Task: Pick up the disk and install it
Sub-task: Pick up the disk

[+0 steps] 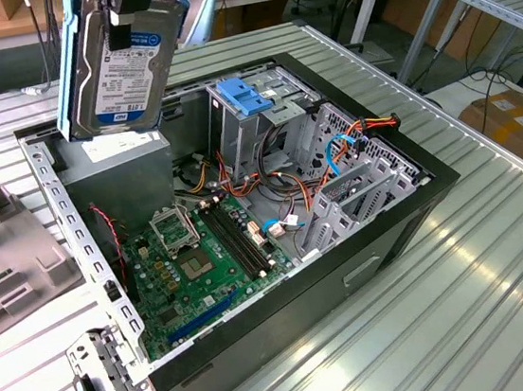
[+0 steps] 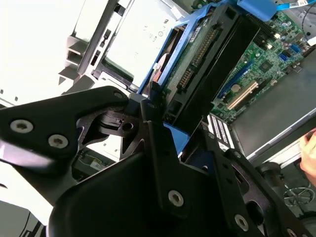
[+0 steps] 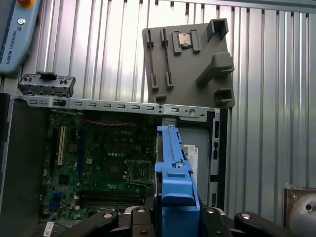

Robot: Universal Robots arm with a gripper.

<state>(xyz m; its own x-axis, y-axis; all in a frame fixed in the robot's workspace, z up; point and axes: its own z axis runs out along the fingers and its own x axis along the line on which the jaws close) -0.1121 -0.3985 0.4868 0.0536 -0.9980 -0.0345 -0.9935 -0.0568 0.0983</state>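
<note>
The disk (image 1: 121,65) hangs on edge in the air above the back corner of the open computer case (image 1: 408,225), its white label facing the exterior view and blue rails along its sides. My gripper (image 1: 138,3) is shut on its upper end, right over the grey power-supply box (image 1: 116,175). In the second wrist view the black fingers (image 2: 153,118) clamp the disk (image 2: 197,64) by its blue rail, connector edge pointing up at the camera. In the first wrist view the disk's blue rail (image 3: 173,168) rises between the gripper (image 3: 175,219) fingers, over the motherboard (image 3: 108,163).
The metal drive cage with a blue plastic top (image 1: 245,97) stands mid-case, cables (image 1: 352,151) beside it. A grey plastic panel (image 3: 187,64) and a small bracket (image 1: 98,378) lie on the ribbed table outside the case. A hand (image 2: 308,153) shows in the second wrist view.
</note>
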